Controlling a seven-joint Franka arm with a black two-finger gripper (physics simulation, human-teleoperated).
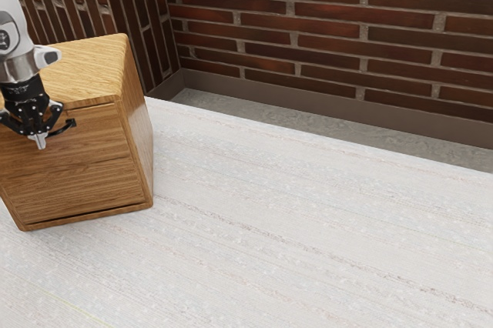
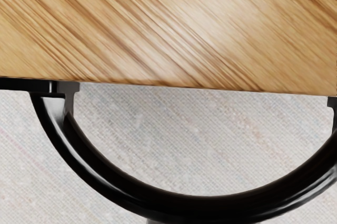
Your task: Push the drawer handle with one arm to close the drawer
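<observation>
My gripper (image 1: 39, 140) is in front of the wooden cabinet's upper drawer (image 1: 96, 132) in the exterior view, its fingertips together and pointing down. Beside them the black curved handle (image 1: 68, 125) sticks out from the drawer front, partly hidden by the gripper. That upper front looks about flush with the cabinet frame. In the wrist view the handle (image 2: 202, 203) bows out from the edge of the cabinet top (image 2: 168, 29), with pale table showing inside the bow. Whether the fingertips touch the handle is unclear.
Below the upper drawer is a lower drawer (image 1: 77, 189), with a dark gap along its bottom edge. The cabinet stands on a white table (image 1: 308, 228) at the exterior view's left. Brick walls (image 1: 323, 20) rise behind the table.
</observation>
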